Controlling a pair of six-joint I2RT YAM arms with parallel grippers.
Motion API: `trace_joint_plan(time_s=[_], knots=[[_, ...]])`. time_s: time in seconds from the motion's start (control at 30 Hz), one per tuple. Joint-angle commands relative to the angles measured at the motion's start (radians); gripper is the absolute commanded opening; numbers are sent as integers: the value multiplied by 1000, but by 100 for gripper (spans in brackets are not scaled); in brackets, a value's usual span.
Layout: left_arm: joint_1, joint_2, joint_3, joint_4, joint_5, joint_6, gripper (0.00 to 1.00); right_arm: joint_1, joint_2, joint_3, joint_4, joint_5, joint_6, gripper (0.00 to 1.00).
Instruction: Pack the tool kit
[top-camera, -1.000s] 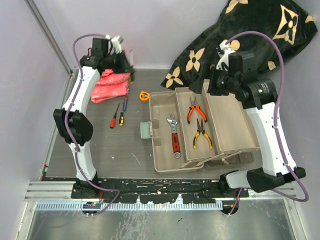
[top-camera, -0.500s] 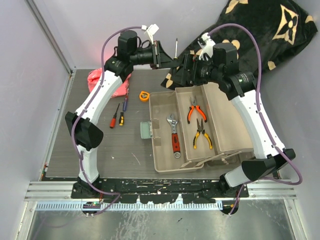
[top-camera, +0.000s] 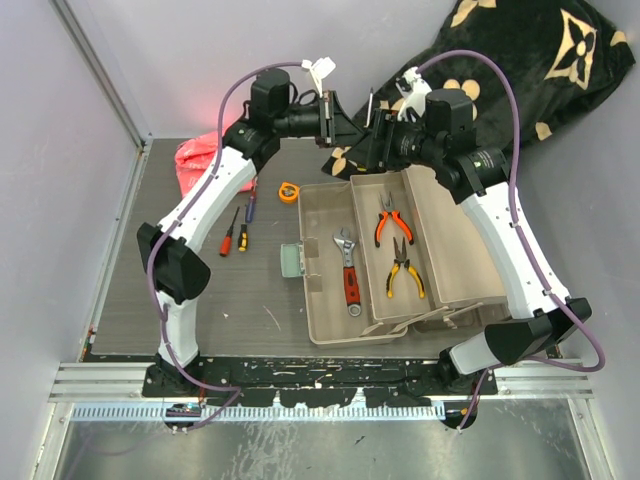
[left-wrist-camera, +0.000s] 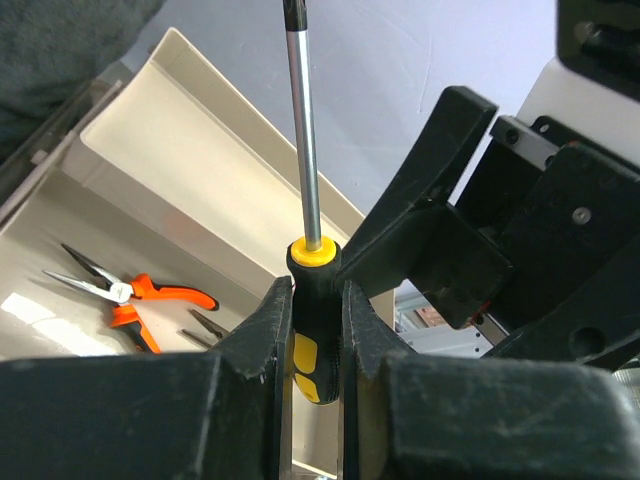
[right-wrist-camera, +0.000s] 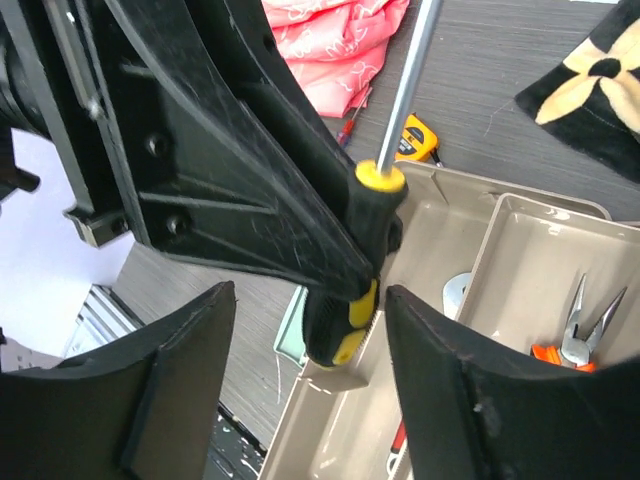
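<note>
Within the last second both arms have moved in from either side of the toolbox (top-camera: 322, 215) and met above its rear edge. The left gripper (left-wrist-camera: 312, 305) has its jaws clamped on the black-and-yellow handle of a screwdriver (left-wrist-camera: 303, 150), shaft pointing up. The right gripper (right-wrist-camera: 310, 300) faces it, jaws narrowing from wide but still apart, one on each side of the handle, gripping nothing. This looks like a mid-air handover, so that the right arm can lay the tool in the toolbox. Inside the toolbox lie the wrench (top-camera: 349, 270) and two pliers (top-camera: 386, 222). Left of it on the worktop (top-camera: 200, 290) remain three loose screwdrivers (top-camera: 229, 240) and the tape measure (top-camera: 288, 190). No writing is legible anywhere.
</note>
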Motion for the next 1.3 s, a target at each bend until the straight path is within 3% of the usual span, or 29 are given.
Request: trace_joint_plan(time_s=[0.0, 0.13, 0.3, 0.43, 0.47, 0.5, 0.57, 0.63, 0.7, 0.87, 1.03, 1.13, 1.27], knots=[[-10, -67, -16, 84, 28, -20, 0, 5, -23, 0, 82, 37, 15, 62], [-10, -73, -22, 87, 29, -24, 0, 6, -25, -10, 87, 55, 19, 44], [-10, -80, -27, 90, 30, -31, 0, 5, -25, -27, 87, 54, 24, 33], [-10, -84, -25, 93, 30, -36, 0, 5, -31, -36, 85, 69, 29, 3], [-9, -85, -25, 86, 23, -29, 9, 7, -33, -36, 83, 78, 30, 1], [-6, -85, -22, 70, 12, -13, 28, 6, -35, -34, 82, 87, 30, 1], [9, -84, -2, 17, -26, 40, 55, 6, -38, -24, 70, 111, 25, 1], [45, -77, 8, -2, -60, 55, 72, 5, -39, -7, 42, 135, 10, 1], [98, -71, 16, -13, -88, 52, 79, 4, -42, 9, 20, 164, -8, 1], [242, -80, 9, -89, -144, 115, 80, -27, -38, 61, -95, 274, -77, 1], [343, -84, -39, -442, -367, 399, 78, -189, 62, 215, -360, 391, -194, 1], [366, -148, -174, -517, -519, 510, 79, -265, 91, 220, -445, 456, -260, 1], [370, -244, -388, -544, -613, 615, 78, -290, 69, 139, -453, 551, -301, 1]])
